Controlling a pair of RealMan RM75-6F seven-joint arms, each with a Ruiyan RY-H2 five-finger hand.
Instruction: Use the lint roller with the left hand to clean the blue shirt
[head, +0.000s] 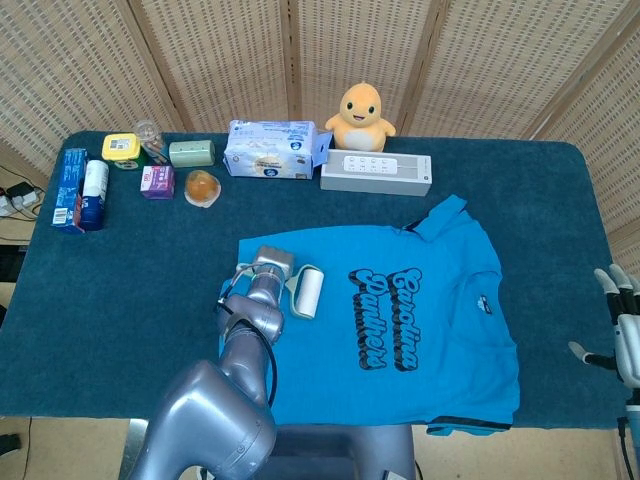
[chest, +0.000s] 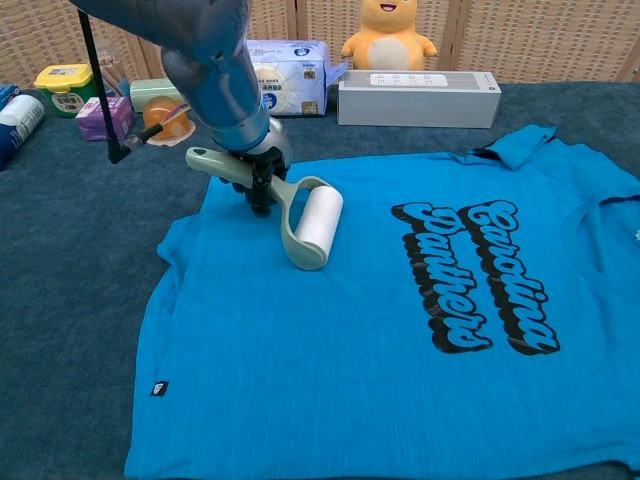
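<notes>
My left hand (chest: 255, 170) grips the roller (chest: 312, 227) on the shirt (chest: 400, 330) at nine o'clock; right hand (head: 622, 335) open, idle.

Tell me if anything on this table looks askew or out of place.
The blue shirt lies crooked, its far sleeve sticking out toward the far right and its near sleeve hanging over the table's near edge. Nothing is spilled or damaged.
</notes>
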